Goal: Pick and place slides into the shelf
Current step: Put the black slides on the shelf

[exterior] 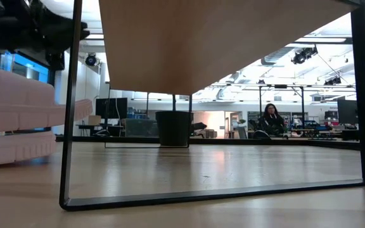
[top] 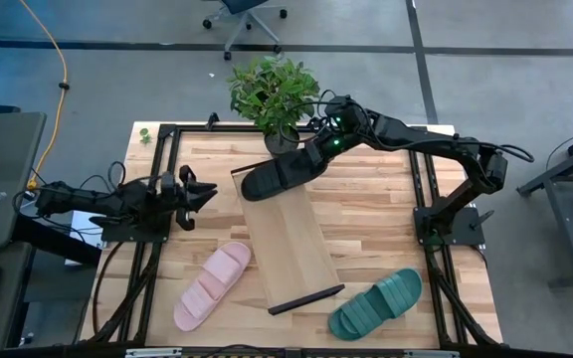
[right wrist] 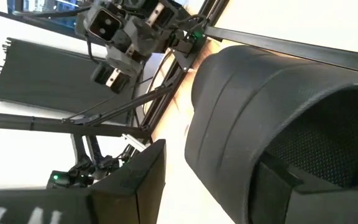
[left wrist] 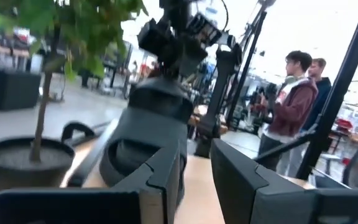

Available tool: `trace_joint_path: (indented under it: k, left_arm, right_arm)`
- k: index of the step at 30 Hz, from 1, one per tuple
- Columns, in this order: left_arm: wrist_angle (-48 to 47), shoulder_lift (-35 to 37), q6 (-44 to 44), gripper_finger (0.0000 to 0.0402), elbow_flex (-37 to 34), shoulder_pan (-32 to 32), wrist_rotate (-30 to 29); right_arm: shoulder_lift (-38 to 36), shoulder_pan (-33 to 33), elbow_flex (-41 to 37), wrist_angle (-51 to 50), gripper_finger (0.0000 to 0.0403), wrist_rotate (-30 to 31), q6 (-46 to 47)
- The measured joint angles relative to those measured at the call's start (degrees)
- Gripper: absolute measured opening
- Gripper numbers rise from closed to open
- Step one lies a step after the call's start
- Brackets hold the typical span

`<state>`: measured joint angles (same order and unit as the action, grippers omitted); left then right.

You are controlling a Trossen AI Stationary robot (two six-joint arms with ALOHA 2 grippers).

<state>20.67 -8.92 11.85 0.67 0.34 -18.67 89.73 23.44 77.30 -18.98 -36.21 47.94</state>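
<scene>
The black slide point(top: 279, 176) lies slantwise over the far end of the light-wood shelf point(top: 291, 239); I cannot tell whether it rests on the plank. My right gripper point(top: 311, 154) is at its far-right end, open, with one finger under the ribbed strap point(right wrist: 229, 118) and one outside it. The pale pink slide point(top: 214, 283) lies sole-down on the table left of the shelf. The dark green slide point(top: 376, 303) lies right of the shelf's near end. My left gripper point(top: 207, 191) is open at the table's left, pointing at the black slide point(left wrist: 148, 118). My right gripper point(right wrist: 213, 155) straddles the side wall of the black slide's strap. One finger point(right wrist: 303, 186) reaches into the hollow under the strap; the other finger point(right wrist: 135, 180) stands outside with a visible gap. I cannot tell whether the inner finger touches the slide.
A potted plant point(top: 275, 89) stands at the table's far edge, just beyond the black slide and the right gripper. Black frame rails point(top: 157, 179) run along the table's left and right sides. The shelf's near end stands on a thin black bar point(exterior: 214, 193). People stand in the room beyond the table.
</scene>
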Motion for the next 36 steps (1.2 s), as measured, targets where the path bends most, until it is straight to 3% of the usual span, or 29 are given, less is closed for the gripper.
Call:
trace_joint_path:
  k: [7, 13, 25, 31, 36]
  left_arm:
    - [4.61, -1.28, -3.05, 0.0083, 0.01, 0.01, 0.49]
    - [6.35, -7.64, -2.48, 0.0083, 0.80, 0.02, 0.84]
    - [5.97, -26.25, -16.86, 0.0083, 15.90, 0.02, 2.65]
    - [-3.70, -38.30, -20.74, 0.0083, 25.70, 0.02, 2.15]
    - [-17.45, -46.70, -23.37, 0.0083, 35.92, 0.07, -2.63]
  right_arm:
    - [0.00, 0.00, 0.00, 0.02, 0.0176, 0.04, 0.00]
    - [0.02, 0.00, 0.00, 0.04, 0.0176, 0.06, 0.00]
    - [0.02, 0.00, 0.00, 0.04, 0.0176, 0.13, 0.00]
    - [0.02, 0.00, 0.00, 0.04, 0.0176, 0.15, 0.00]
    - [0.02, 0.00, 0.00, 0.04, 0.0176, 0.09, 0.00]
